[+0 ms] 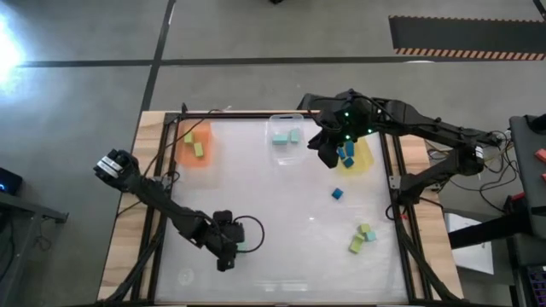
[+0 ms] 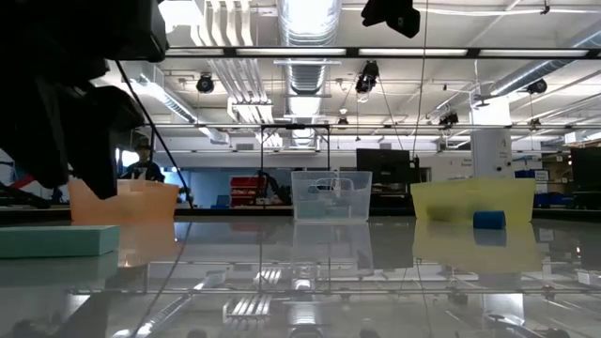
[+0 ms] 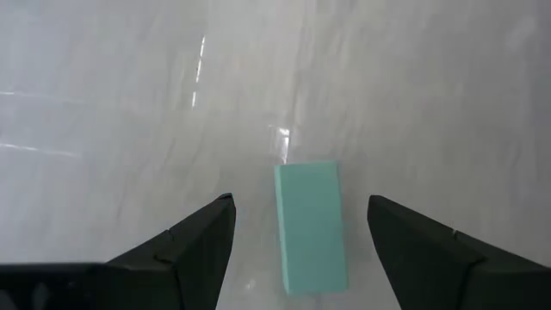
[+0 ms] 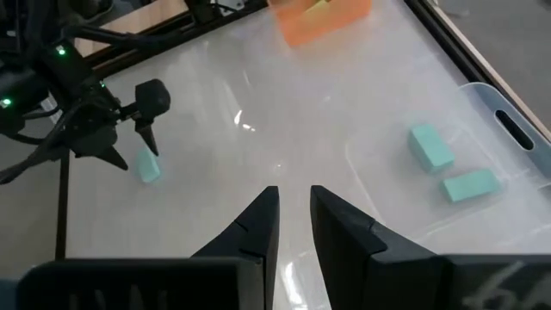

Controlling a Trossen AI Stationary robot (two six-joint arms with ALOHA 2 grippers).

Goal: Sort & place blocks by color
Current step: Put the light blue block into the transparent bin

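A light teal block (image 3: pixel 310 226) lies flat on the white tabletop near the front left. My left gripper (image 3: pixel 301 199) hangs open just above it, one finger on either side of the block's long sides, touching nothing; the high view shows the same gripper (image 1: pixel 232 247) and block (image 1: pixel 242 246). My right gripper (image 4: pixel 294 196) is shut and holds nothing. It hovers high by the left side of the yellow tray (image 1: pixel 354 158), which holds blue blocks (image 1: pixel 345 153). The orange tray (image 1: pixel 196 145) holds yellow-green blocks, and the clear tray (image 1: pixel 286 136) holds two teal blocks (image 4: pixel 430 146).
A loose blue block (image 1: pixel 337 194) lies mid-right on the table. A small cluster of yellow-green and teal blocks (image 1: pixel 363 237) lies at the front right. The three trays stand in a row along the far edge. A black frame (image 1: pixel 397 183) borders the table.
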